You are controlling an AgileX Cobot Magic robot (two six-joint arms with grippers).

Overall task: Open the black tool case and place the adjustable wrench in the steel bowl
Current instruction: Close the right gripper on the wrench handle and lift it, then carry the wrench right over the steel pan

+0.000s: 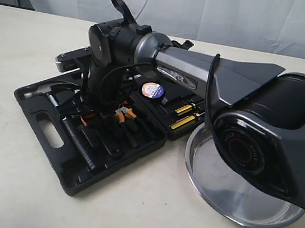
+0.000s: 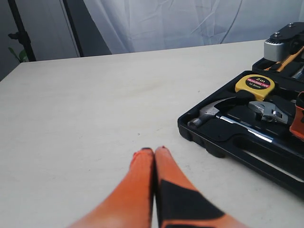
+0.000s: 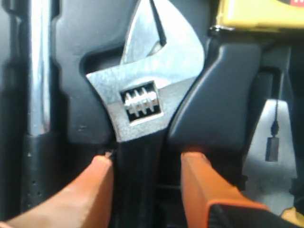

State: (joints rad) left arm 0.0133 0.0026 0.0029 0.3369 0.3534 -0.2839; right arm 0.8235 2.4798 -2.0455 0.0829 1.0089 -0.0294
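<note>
The black tool case (image 1: 80, 181) lies open on the table, left of the steel bowl (image 1: 233, 192). The adjustable wrench (image 3: 142, 95) rests in its moulded slot, silver head up and black handle running down between my right gripper's (image 3: 147, 166) orange fingers. That gripper is open: one finger (image 3: 97, 185) touches the handle and the other stands a little off it. My right arm (image 1: 167, 58) reaches across over the case and hides the wrench there. My left gripper (image 2: 154, 151) is shut on nothing, well above bare table beside the case (image 2: 223, 137); the wrench (image 2: 268, 110) shows in it.
A hammer (image 2: 213, 111) lies in the case next to the wrench, its steel shaft (image 3: 38, 71) close beside my right fingers. A yellow tape measure (image 2: 256, 84) sits just behind them. Yellow-handled screwdrivers (image 1: 184, 116) lie near the bowl's side of the case.
</note>
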